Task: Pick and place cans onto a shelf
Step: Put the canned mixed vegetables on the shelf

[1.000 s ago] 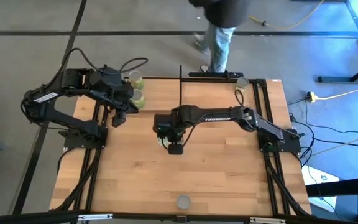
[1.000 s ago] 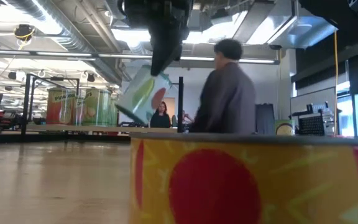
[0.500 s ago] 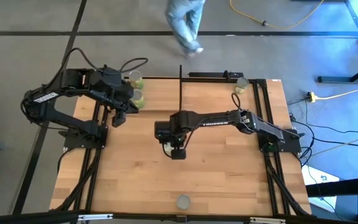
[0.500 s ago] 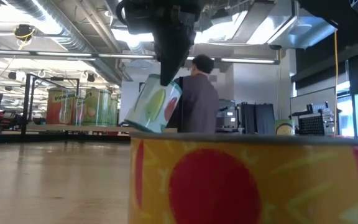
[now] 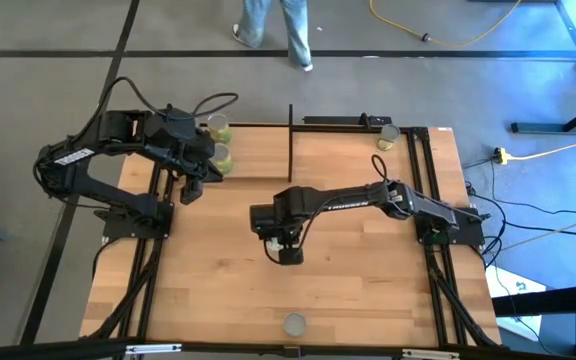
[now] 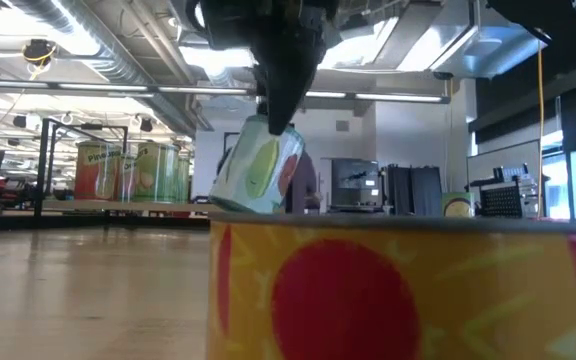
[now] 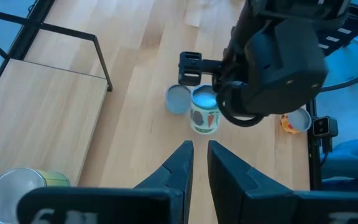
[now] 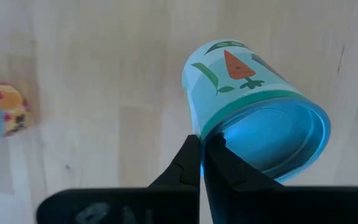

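Observation:
My right gripper [image 5: 286,252] is over the middle of the table, shut on a can [image 6: 258,168] whose pale label shows a carrot and peas. Two greenish cans [image 5: 220,142] stand on the shelf [image 7: 42,106], a light board between thin black posts at the far left. Beside the shelf, my left gripper [image 7: 196,155] hovers with a narrow gap between its fingers, empty. A yellow can with red circles [image 5: 294,323] stands on its base by the near edge. Another can [image 5: 389,133] stands at the far right. My right gripper pinches the rim [image 8: 209,133] of the can's upper end, one finger on the inner side of the rim and one on the label side. The fingers [image 6: 273,115] come from above, pointing down. The can hangs tilted below them, clear of the table.
The yellow can [image 6: 368,290] fills the low view's foreground and hides the table behind it. A single black post [image 5: 290,128] rises near the far edge, left of centre. Black frame rails run along both table sides. A person walks beyond the far edge.
My right gripper has carried the carrot can toward the table's near edge and a little down, staying shut on its rim. The can still hangs tilted and clear of the wood. The person behind the table has walked on.

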Tool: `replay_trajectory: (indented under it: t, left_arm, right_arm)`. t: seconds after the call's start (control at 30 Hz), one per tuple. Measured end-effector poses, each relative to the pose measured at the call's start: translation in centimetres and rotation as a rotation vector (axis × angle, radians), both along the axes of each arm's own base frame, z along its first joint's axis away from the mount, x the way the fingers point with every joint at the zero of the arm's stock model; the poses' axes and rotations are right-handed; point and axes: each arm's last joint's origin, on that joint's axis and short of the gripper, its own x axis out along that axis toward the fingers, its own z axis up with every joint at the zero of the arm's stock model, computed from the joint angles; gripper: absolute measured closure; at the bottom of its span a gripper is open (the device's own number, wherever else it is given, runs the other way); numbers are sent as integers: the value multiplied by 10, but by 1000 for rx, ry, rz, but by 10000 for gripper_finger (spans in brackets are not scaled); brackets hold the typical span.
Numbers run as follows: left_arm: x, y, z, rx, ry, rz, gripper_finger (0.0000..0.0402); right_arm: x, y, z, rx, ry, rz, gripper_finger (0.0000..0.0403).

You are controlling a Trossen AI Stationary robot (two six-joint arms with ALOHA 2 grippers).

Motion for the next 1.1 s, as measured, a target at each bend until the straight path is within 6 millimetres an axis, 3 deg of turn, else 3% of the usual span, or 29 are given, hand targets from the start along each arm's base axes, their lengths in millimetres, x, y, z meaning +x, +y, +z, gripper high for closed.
replay_trajectory:
  t: [0.2, 0.33, 0.83, 1.1]
  left_arm:
    - [0, 0, 0, 3, 0, 3, 360]
    - [0, 1, 0, 11, 1, 11, 360]
    - [0, 0, 0, 11, 1, 11, 360]
    - [-3, 0, -3, 9, 51, 5, 360]
  right_arm:
    - [1, 0, -20, -15, 89, 3, 397]
    - [1, 1, -22, -12, 94, 2, 397]
    - [1, 3, -21, 10, 96, 32, 355]
    - [-3, 2, -8, 25, 73, 79, 352]
